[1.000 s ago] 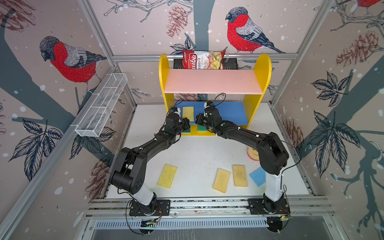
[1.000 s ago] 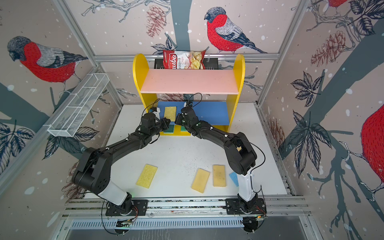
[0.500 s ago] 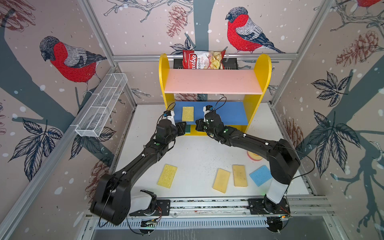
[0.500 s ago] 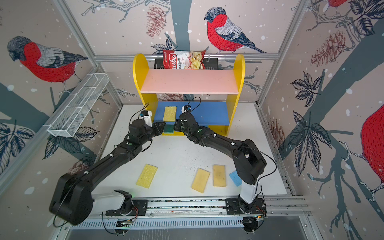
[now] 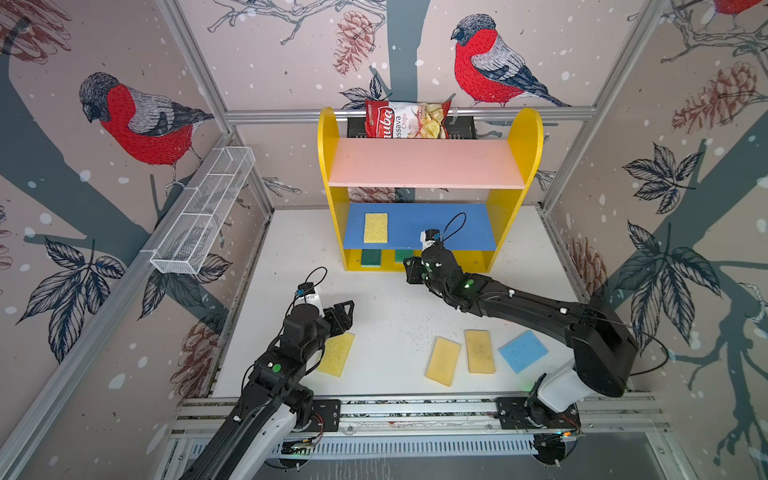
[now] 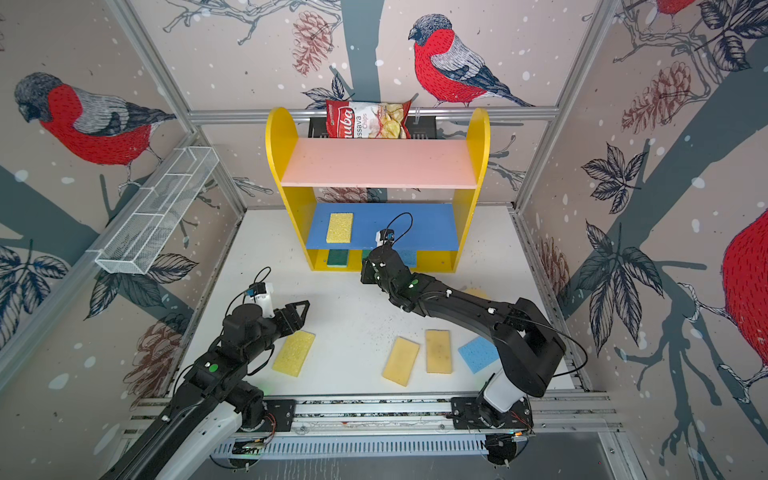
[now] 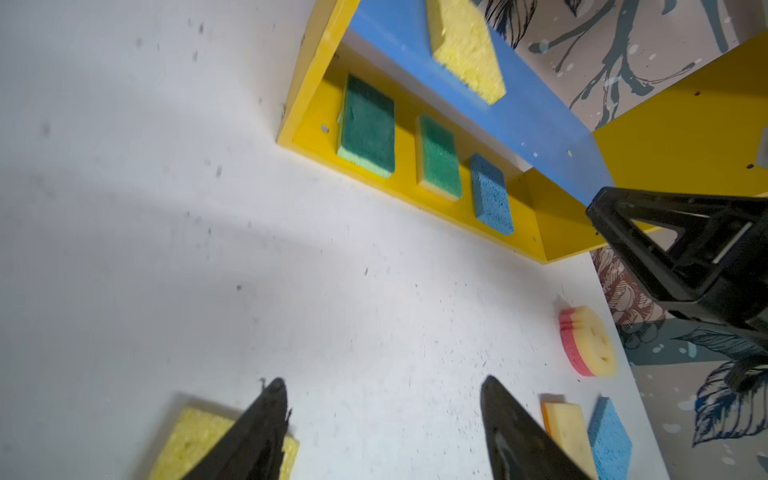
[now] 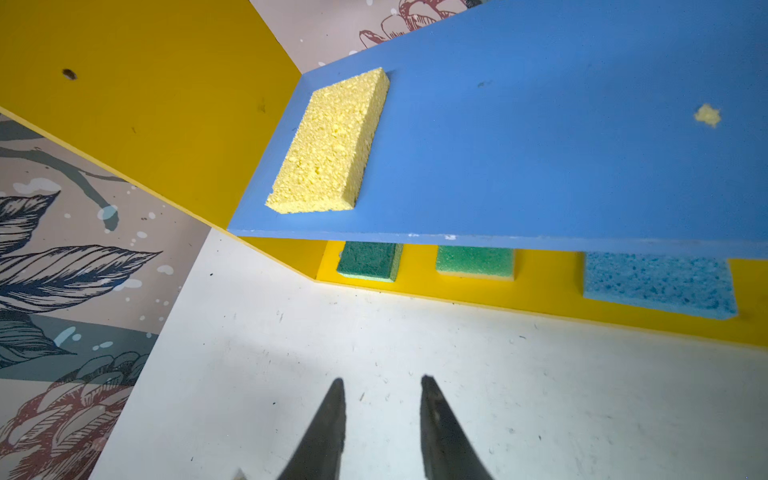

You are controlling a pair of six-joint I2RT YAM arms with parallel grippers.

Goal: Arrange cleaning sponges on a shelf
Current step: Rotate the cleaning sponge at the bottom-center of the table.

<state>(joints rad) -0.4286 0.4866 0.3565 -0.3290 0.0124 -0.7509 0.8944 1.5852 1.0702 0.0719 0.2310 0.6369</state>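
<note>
Both arms: pulled back from the shelf (image 5: 523, 166) since a second ago, the left one furthest, toward the near left corner of the worktop (image 5: 395, 316). Both sets of jaws have parted in that time.
Left gripper (image 5: 344, 312): jaws wide apart and empty. It hovers just past the far end of a bright yellow sponge (image 5: 336, 353).
Right gripper (image 8: 382, 380): jaws partly apart and empty, just in front of the shelf, near the front edge of the blue board (image 5: 457, 226).
Shelf: stands at the far edge. One yellow sponge (image 5: 375, 227) lies at the blue board's left end. Two green sponges (image 7: 368, 124) and a light blue sponge (image 7: 492, 195) sit in a row on the base (image 7: 406, 158). The pink board (image 5: 424, 164) is bare.
Loose sponges: two tan sponges (image 5: 443, 361) and a blue sponge (image 5: 523, 351) lie along the near edge, and a round sponge (image 7: 588, 343) by the right edge.
Risk, left: if I pinch only the sponge's end, the soft foam may fold or droop and catch a board edge when I place it.
Risk, right: if I lift or turn this close, I could knock the blue board and shift what is already shelved. My forearm reaches over the round sponge and could sweep it.
</note>
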